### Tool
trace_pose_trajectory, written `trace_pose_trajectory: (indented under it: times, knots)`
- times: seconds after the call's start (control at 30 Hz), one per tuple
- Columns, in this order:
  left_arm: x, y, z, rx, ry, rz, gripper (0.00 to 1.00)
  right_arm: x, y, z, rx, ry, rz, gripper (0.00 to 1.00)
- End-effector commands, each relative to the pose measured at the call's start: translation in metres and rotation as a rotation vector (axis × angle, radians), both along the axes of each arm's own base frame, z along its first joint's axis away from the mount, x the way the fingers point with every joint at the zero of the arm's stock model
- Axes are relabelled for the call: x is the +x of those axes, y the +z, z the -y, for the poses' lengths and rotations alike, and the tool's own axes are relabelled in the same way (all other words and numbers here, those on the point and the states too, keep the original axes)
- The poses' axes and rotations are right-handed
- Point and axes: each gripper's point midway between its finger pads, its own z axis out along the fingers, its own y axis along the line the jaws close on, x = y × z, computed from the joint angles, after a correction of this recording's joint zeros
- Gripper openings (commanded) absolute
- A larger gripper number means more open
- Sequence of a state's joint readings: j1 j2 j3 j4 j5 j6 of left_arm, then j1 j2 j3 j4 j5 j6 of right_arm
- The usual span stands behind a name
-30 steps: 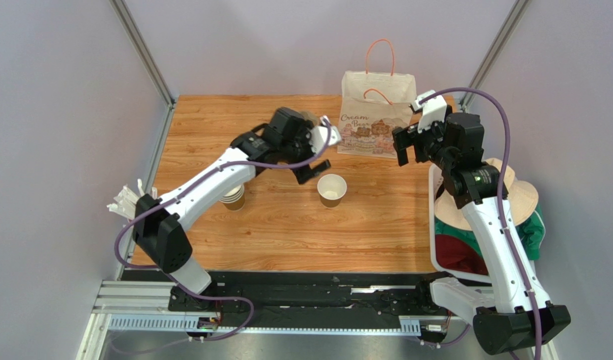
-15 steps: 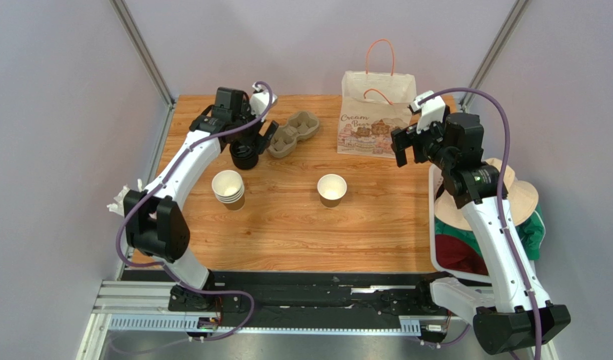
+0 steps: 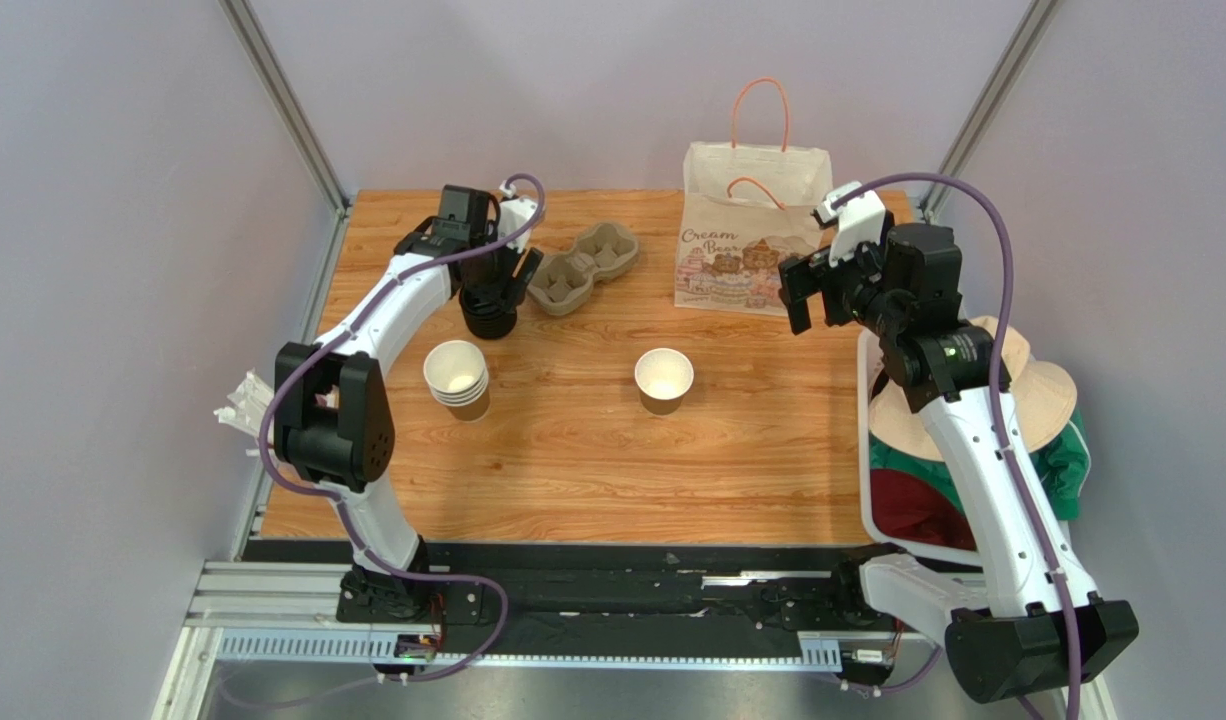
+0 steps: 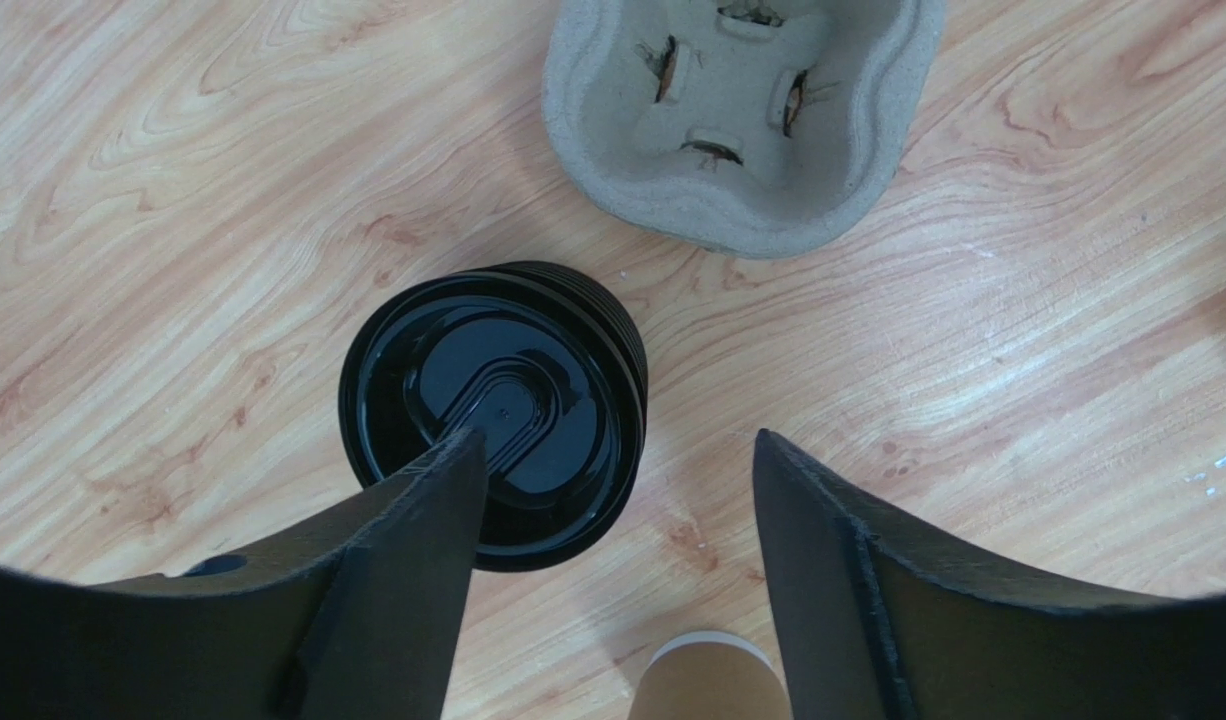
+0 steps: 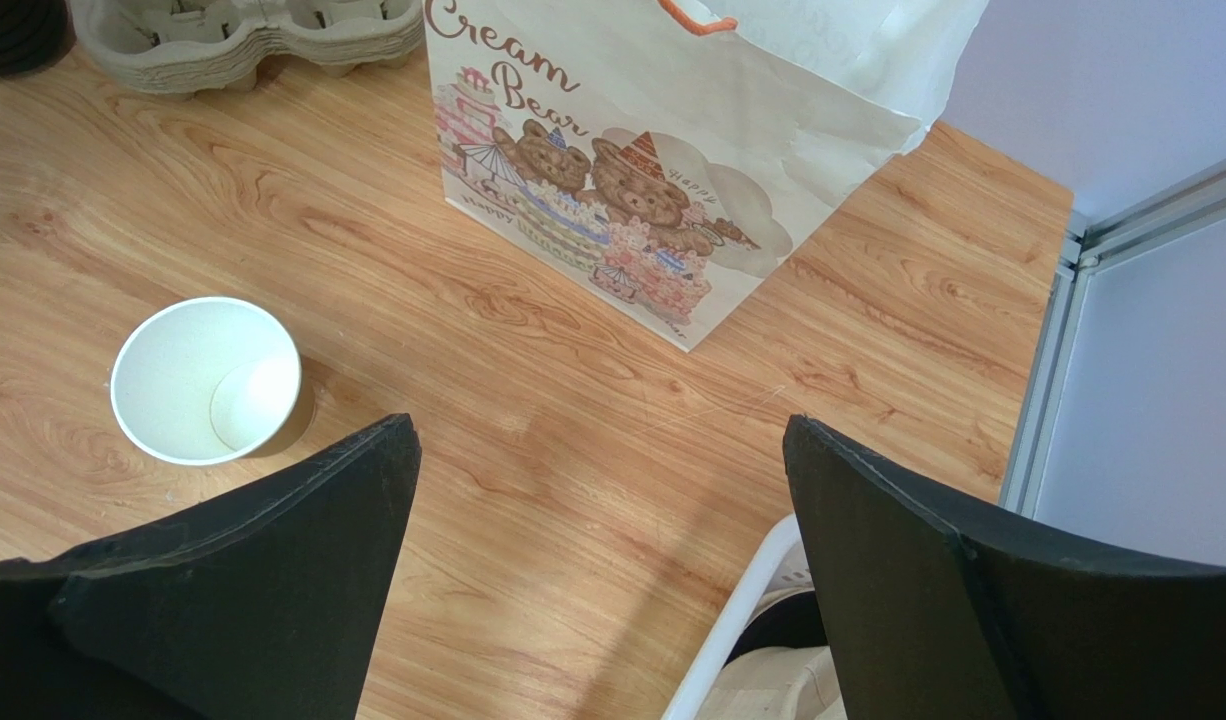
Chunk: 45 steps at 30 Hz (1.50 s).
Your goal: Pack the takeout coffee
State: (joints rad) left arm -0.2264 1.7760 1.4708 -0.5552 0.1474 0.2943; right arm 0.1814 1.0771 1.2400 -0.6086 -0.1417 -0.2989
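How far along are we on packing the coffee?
Nothing looks done yet: the single cup stands lidless, apart from the paper bag. In hand: the left gripper is open above the stack of black lids, holding nothing; the right gripper hangs open by the bag. Left: lidding the cup and bagging it.

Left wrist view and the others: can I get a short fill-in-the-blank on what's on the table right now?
Under the open left end effector stands a black stack of ____.
The paper bag is printed with the words Cream ____.
The right end effector is ____ and holds nothing.
The pulp cup carrier holds ____ cups.
Missing words: lids; Bear; open; no.
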Motion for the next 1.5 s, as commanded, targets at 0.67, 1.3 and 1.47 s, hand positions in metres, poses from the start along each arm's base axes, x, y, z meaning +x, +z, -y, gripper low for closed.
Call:
trace_pose_trajectory:
  times: [0.67,1.3,1.47]
  knots:
    - [0.014,-0.033,-0.002,0.014,0.019,-0.021,0.49,0.004,0.001,-0.004,0.015,0.016,0.015,0.98]
    - [0.016,-0.033,-0.007,0.037,0.028,-0.003,0.33,0.004,0.000,-0.005,0.016,0.020,0.010,0.98]
    - [0.016,-0.033,-0.007,0.037,0.029,-0.002,0.26,0.004,0.000,-0.005,0.017,0.021,0.011,0.98]
